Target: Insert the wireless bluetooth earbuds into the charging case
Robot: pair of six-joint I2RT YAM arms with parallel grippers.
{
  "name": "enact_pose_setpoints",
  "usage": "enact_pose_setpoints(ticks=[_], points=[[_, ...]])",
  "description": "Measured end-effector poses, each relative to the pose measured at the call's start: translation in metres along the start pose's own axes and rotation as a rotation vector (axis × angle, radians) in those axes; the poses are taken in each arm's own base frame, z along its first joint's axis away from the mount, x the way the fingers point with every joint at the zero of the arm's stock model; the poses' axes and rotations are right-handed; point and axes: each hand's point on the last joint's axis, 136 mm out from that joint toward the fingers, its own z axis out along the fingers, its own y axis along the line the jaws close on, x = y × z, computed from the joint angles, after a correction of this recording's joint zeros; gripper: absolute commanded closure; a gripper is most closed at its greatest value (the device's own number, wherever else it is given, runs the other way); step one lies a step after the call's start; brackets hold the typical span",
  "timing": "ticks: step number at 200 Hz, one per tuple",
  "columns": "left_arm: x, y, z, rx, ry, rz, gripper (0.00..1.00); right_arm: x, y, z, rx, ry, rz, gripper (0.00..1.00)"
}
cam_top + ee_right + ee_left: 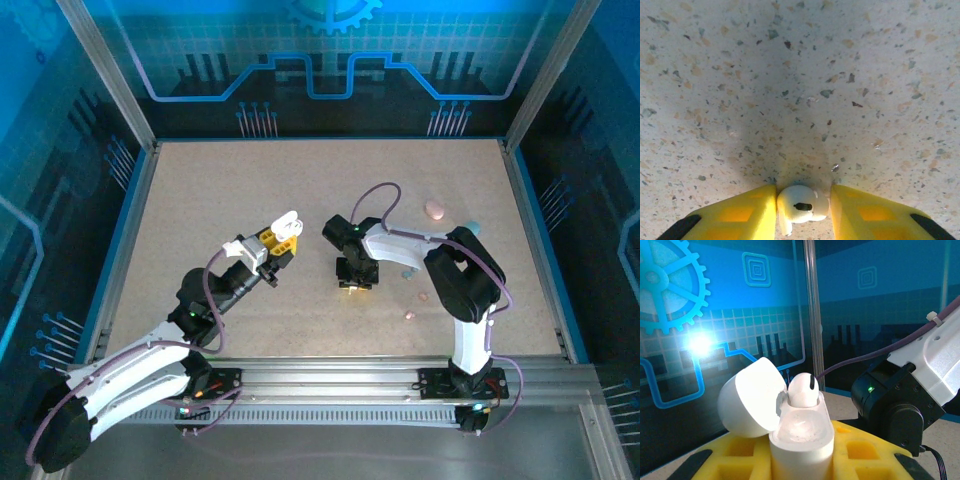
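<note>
Left jaws: clamped tight on white charging case (801, 445). Lid (747, 400) hinged open to the left. Seated earbud (804, 389) stands in the far well; near well bare. Right jaws: narrowed onto loose earbud (801, 204), white, lying on the counter (250, 180), one yellow finger at each side. Pink case (435, 208) well apart, far right.

A beige, dark-flecked, stone-look tabletop (250, 200) forms the floor of the enclosure. Translucent blue wall panels (330, 40), printed with pale circuit lines and a gear outline (665, 285), stand on three sides. Slanted brushed-aluminium corner posts (105, 70) hold them. A slotted aluminium rail (330, 385) runs along the near edge. A bright white glare (700, 344) shines off one panel.
</note>
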Motion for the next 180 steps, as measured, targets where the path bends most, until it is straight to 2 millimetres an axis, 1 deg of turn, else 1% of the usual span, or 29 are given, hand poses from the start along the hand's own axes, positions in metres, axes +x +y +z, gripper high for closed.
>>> enact_pose_setpoints(ticks=[46,90,103,117,135,151,171,180], points=[[0.001,0.0,0.0,0.0,0.002,0.0,0.81,0.0,-0.001,0.0,0.003,0.002,0.0,0.71],[0.007,0.0,0.002,0.001,0.02,-0.002,0.81,-0.002,0.0,-0.002,-0.005,-0.011,-0.025,0.72],[0.01,0.0,0.003,0.002,0.028,-0.004,0.81,-0.006,0.002,-0.005,-0.02,-0.037,-0.041,0.72],[0.015,-0.001,0.005,0.003,0.043,-0.007,0.81,-0.01,0.001,-0.013,-0.031,-0.079,-0.055,0.72],[0.025,-0.001,0.008,0.005,0.072,-0.022,0.81,-0.016,-0.004,-0.036,-0.05,-0.164,-0.072,0.73],[0.037,-0.001,0.011,0.006,0.103,-0.038,0.81,-0.021,-0.007,-0.066,-0.089,-0.264,-0.085,0.73],[0.05,-0.002,0.015,0.008,0.136,-0.058,0.81,-0.029,-0.01,-0.117,-0.163,-0.425,-0.107,0.72],[0.056,-0.003,0.018,0.012,0.153,-0.069,0.82,-0.032,-0.011,-0.143,-0.202,-0.504,-0.116,0.73]])
